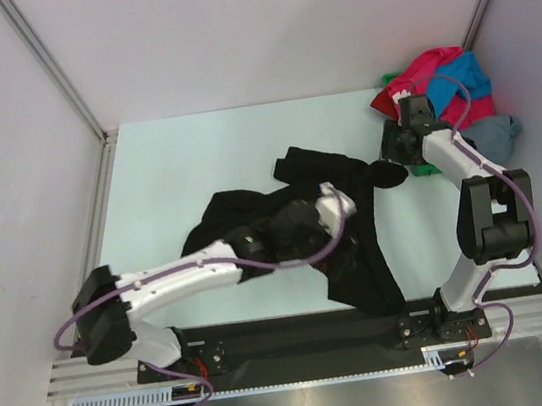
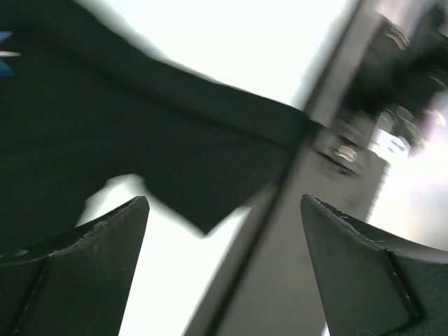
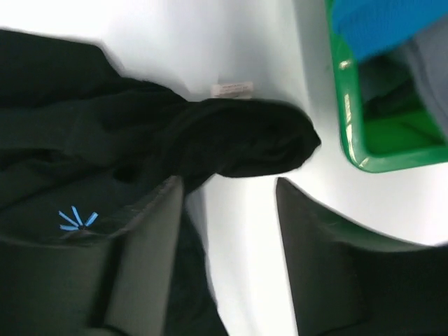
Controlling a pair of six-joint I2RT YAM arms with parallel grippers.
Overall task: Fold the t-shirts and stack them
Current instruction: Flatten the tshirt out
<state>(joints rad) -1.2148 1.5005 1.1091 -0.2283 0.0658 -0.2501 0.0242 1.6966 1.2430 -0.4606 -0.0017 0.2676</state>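
Hovers over black shirt [image 1: 361, 271] crumpled on table [image 1: 195, 163], left gripper [image 2: 224, 203] wide open, right gripper [image 3: 231, 182] parted, both empty; looks limp, light, floppy, so calls for pinching two hem corners.

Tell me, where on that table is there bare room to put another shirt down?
The far-left stretch of the table, between the left wall and the black t-shirt, is bare. The far-right corner is crowded: the coloured shirts, a green bin and the right gripper.

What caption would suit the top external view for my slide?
Left gripper and right gripper, both open, at the crumpled black t-shirt; coloured shirts piled far right.
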